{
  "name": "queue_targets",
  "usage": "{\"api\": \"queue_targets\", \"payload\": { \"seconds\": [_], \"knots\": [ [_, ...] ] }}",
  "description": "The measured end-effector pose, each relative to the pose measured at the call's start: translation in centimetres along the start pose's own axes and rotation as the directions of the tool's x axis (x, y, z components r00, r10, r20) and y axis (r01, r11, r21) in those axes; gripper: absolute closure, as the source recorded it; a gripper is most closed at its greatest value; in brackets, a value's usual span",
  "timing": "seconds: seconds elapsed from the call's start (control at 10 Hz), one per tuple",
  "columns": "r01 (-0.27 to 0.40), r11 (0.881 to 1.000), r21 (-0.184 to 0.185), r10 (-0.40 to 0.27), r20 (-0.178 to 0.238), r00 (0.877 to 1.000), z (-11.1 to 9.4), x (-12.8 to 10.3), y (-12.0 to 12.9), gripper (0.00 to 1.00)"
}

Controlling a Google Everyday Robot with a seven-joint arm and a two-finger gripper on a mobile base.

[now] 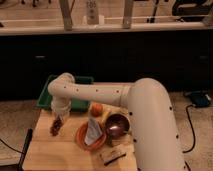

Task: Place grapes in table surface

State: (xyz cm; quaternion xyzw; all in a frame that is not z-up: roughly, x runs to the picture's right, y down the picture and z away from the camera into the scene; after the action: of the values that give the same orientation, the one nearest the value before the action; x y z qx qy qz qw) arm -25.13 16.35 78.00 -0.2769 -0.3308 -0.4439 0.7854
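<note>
Arm: a thick white arm [115,95] is reaching from the lower right across the table toward the left, its wrist bending downward just in front of the green tray.
Gripper: the gripper [59,120] is pointing down over the left part of the table, and its tip is disappearing among the grapes; whether it is closed on them or apart I cannot tell.
Grapes: the dark reddish-purple grapes [56,127] are hanging or sitting right at the gripper's tip, low over the table surface; whether they are touching the wood I cannot tell.
Table surface: the light wooden table surface [50,150] is showing bare planks below and to the left of the grapes.
Tray: a green tray [46,95] is sitting at the back left corner, partly hidden by the arm.
Plate: an orange plate [82,137] is lying just right of the grapes, carrying a pale folded thing [93,131].
Orange fruit: a round orange fruit [96,108] is resting behind the plate, close under the arm.
Bowl: a dark reddish bowl [116,125] is sitting beside the plate on its right.
Front edge: a small dark object [112,156] is lying near the table's front.
</note>
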Motion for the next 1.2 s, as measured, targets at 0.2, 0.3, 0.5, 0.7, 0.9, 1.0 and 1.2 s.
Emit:
{"api": "queue_targets", "payload": {
  "seconds": [0.2,0.3,0.5,0.7,0.9,1.0,1.2],
  "knots": [
    [0.014,1.0,0.005,-0.014,-0.003,1.0,-2.2,-1.0,-0.3,1.0],
    [0.022,1.0,0.007,-0.022,-0.006,1.0,-3.1,-1.5,-0.5,1.0],
    [0.042,0.999,0.011,-0.042,-0.015,0.999,-4.5,-2.6,-0.7,1.0],
    [0.064,0.998,0.01,-0.064,-0.012,0.998,-4.7,-3.3,-1.1,1.0],
    [0.077,0.997,0.011,-0.077,-0.008,0.997,-4.6,-3.6,-1.2,1.0],
    [0.083,0.996,0.013,-0.083,-0.004,0.997,-4.5,-3.8,-1.3,1.0],
    [0.088,0.996,0.015,-0.088,0.002,0.996,-4.3,-4.1,-1.4,1.0]
  ]
}}
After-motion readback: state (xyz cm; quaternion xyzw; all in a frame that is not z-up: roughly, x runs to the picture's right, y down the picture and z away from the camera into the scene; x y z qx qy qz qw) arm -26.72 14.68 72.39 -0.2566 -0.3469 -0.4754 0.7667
